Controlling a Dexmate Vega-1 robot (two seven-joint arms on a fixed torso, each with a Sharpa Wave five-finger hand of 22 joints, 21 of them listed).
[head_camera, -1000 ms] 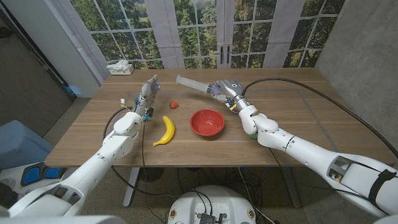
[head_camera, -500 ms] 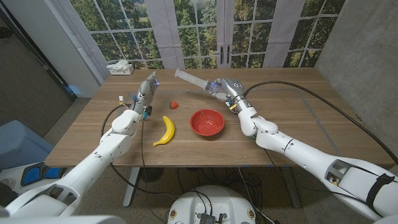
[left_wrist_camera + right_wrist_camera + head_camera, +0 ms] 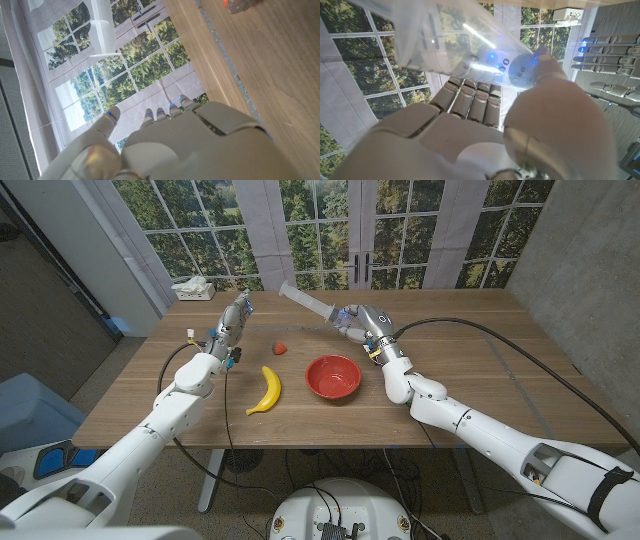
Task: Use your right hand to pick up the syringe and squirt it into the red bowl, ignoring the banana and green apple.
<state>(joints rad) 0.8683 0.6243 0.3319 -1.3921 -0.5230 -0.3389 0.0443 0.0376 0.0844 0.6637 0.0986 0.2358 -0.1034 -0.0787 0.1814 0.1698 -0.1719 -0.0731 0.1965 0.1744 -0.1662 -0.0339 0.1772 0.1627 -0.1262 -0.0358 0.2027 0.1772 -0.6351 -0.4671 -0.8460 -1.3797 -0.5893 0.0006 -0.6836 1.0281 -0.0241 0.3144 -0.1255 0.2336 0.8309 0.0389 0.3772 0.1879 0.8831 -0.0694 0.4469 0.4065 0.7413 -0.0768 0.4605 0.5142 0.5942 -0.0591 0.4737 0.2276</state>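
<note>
The right hand (image 3: 357, 321) is clamped on the syringe (image 3: 311, 303), fingers and thumb wrapped round one end of the clear barrel, as the right wrist view shows close up with the syringe (image 3: 465, 42) lying across the curled fingers (image 3: 470, 102). It is held in the air over the far middle of the table (image 3: 470, 370), its free length slanting up and away to the left, toward the windows. The red bowl (image 3: 333, 376) stands on the table nearer than the hand and slightly to its left, well below the syringe and apart from it. The picking-up appears done; the step in hand looks like carrying and aiming. The next move likely keeps the syringe raised at the far side, tipping its free end further up, before the outlet end is brought over the bowl and the plunger pressed; which end carries the nozzle cannot be told. Left of the bowl lies the banana (image 3: 266, 389), and farther off a small red object (image 3: 281, 347). The left hand (image 3: 233, 328) is raised at the far left, fingers extended and apart, holding nothing.
</note>
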